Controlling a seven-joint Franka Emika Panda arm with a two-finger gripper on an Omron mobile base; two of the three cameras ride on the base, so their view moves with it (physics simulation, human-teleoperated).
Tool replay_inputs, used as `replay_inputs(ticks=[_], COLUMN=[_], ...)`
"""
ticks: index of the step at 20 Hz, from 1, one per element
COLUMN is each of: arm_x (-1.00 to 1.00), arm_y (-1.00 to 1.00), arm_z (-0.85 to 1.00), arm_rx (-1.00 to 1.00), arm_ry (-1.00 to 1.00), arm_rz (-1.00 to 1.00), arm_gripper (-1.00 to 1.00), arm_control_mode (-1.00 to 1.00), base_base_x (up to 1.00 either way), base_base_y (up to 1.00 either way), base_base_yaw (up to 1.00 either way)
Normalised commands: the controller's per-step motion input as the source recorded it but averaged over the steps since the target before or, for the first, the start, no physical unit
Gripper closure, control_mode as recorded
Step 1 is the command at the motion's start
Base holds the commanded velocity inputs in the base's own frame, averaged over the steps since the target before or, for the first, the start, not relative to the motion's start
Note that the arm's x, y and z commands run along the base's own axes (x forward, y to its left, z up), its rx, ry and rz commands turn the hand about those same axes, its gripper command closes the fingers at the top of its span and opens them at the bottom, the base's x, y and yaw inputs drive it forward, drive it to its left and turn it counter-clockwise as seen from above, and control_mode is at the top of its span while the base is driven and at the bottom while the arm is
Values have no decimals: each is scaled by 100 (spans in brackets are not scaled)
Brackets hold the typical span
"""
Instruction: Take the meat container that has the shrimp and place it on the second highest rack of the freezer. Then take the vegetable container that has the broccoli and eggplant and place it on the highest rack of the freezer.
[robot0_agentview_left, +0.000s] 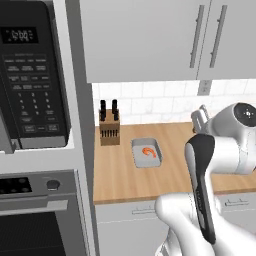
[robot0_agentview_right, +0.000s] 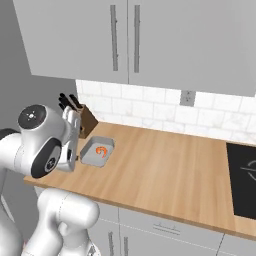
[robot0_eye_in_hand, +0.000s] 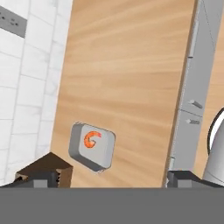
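The meat container (robot0_agentview_left: 146, 153) is a shallow grey tray on the wooden counter (robot0_agentview_left: 175, 175), right of the knife block. It holds one curled orange shrimp (robot0_agentview_left: 148, 152). The same tray (robot0_agentview_right: 97, 151) lies near the counter's left end in the right base view, and the hand view has it (robot0_eye_in_hand: 92, 147) at lower left with the shrimp (robot0_eye_in_hand: 90, 139) inside. My gripper (robot0_eye_in_hand: 114, 181) hangs above the counter, apart from the tray, open, with nothing between its fingertips (robot0_eye_in_hand: 42, 179). The freezer, its racks and the vegetable container with broccoli and eggplant are out of view.
A wooden knife block (robot0_agentview_left: 109, 129) stands against the tiled wall just left of the tray. A microwave (robot0_agentview_left: 30, 75) above an oven (robot0_agentview_left: 35, 220) fills the column at left. Upper cabinets (robot0_agentview_right: 125, 40) hang over the counter. A black cooktop (robot0_agentview_right: 242, 172) lies at far right.
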Motion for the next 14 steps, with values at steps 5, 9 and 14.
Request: replay_inputs(ticks=[5, 9, 14], arm_x=[15, 32, 45], arm_y=[23, 31, 12], arm_z=[-63, -47, -25], arm_rx=[2, 17, 17], arm_ry=[17, 37, 28], arm_rz=[0, 0, 8], arm_gripper=[-100, -100, -100], arm_control_mode=[-100, -100, -100], base_base_x=[0, 0, 0], base_base_y=[0, 0, 0], base_base_yaw=[0, 0, 0])
